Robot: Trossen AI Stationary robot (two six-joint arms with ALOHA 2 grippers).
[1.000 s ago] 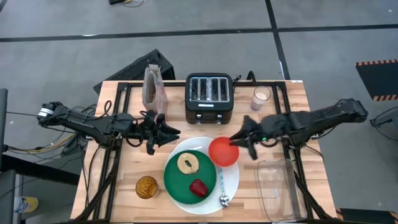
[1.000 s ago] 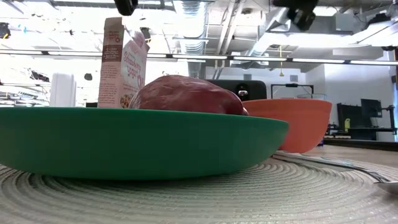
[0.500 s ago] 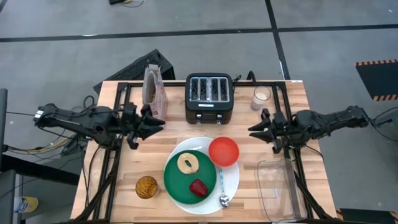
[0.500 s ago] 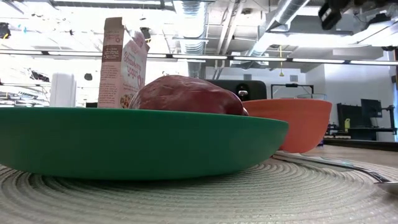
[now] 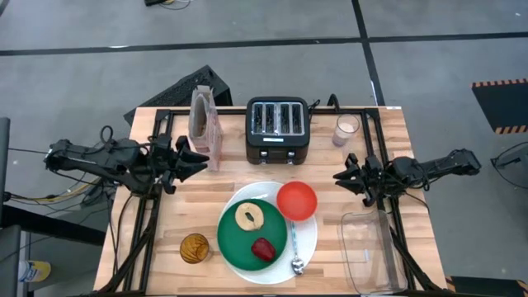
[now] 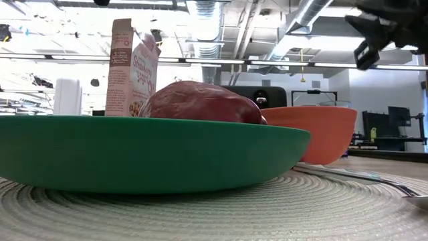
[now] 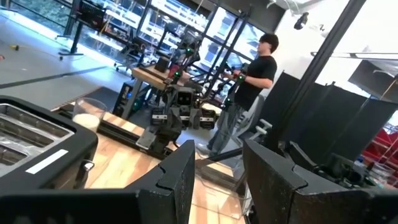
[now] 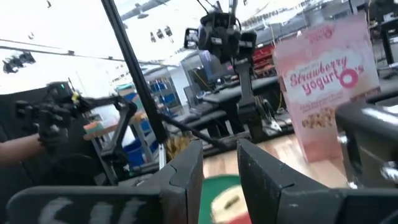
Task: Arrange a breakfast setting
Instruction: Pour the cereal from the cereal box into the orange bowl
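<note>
A large white plate [image 5: 308,241] lies near the table's front middle. On it rest a green plate [image 5: 235,243], a red-orange bowl [image 5: 296,200] and a blue-handled spoon [image 5: 294,246]. A bagel half [image 5: 249,216] and a small red fruit [image 5: 263,248] lie on the green plate. The pinkish cereal box [image 5: 205,128] stands upright at the far left. My left gripper [image 5: 195,162] is open and empty just beside the box's near side. My right gripper [image 5: 341,176] is open and empty, right of the bowl.
A black toaster [image 5: 278,128] stands at the far middle, with a glass cup [image 5: 346,129] to its right. An amber glass [image 5: 195,247] stands at the near left. A clear container [image 5: 365,247] lies at the near right. A person [image 7: 249,93] stands beyond the table.
Both arms have drawn back from the table's middle. My left gripper has gone toward the left edge and now sits by the cereal box. My right gripper has gone from the bowl's rim toward the right edge. The bowl and plates have stayed in place.
</note>
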